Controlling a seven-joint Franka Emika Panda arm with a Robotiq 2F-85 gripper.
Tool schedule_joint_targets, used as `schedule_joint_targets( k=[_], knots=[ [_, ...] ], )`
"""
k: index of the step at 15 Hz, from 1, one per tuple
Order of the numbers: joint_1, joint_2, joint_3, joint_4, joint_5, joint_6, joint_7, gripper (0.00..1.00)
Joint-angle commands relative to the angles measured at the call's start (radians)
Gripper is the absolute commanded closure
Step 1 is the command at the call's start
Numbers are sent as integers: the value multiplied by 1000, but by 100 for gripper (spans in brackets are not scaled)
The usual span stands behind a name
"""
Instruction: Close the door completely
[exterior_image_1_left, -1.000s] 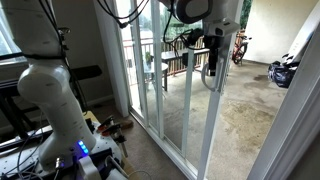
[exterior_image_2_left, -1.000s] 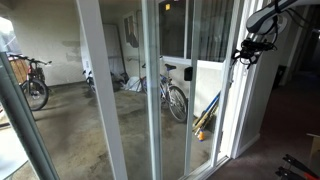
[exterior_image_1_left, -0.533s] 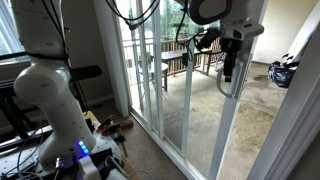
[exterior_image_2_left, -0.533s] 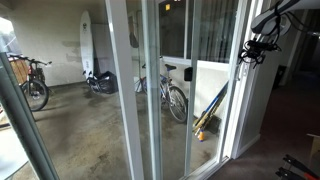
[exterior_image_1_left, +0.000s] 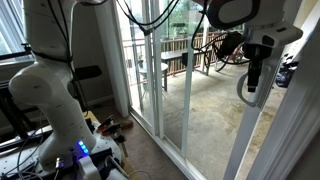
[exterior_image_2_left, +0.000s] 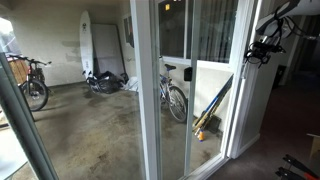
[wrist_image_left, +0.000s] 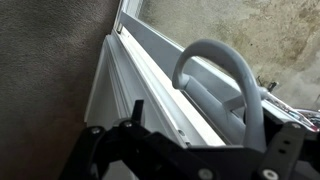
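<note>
The door (exterior_image_1_left: 205, 105) is a tall clear glass sliding panel in a narrow white frame. Its leading stile carries a grey loop handle (exterior_image_1_left: 246, 93). My gripper (exterior_image_1_left: 254, 72) is at the top of this handle, and the dark fingers straddle it. In the wrist view the handle (wrist_image_left: 215, 60) arches over the white stile (wrist_image_left: 135, 80) and runs down between the wide-apart fingers (wrist_image_left: 210, 128). In an exterior view the gripper (exterior_image_2_left: 262, 50) is small at the right, and a white door stile (exterior_image_2_left: 145, 90) stands mid-frame.
A white fixed frame post (exterior_image_1_left: 295, 130) stands close at the right, with a narrow gap between it and the door's edge. Bicycles (exterior_image_2_left: 172, 92) and a concrete patio lie beyond the glass. The robot base (exterior_image_1_left: 55, 110) and cables sit on a tabletop inside.
My gripper and the handle have moved steadily right, and the door slid with them toward the fixed post. In the other exterior view the white stile moved right.
</note>
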Motion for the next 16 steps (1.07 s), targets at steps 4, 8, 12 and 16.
schedule_joint_targets(
  k=[4, 8, 12, 16],
  knots=[
    [104, -155, 31, -294, -150, 108, -130, 0],
    [181, -213, 52, -445, -272, 194, -105, 0],
    [226, -243, 72, -545, -353, 238, -86, 0],
    [252, -274, 97, -604, -368, 243, -84, 0]
  ],
)
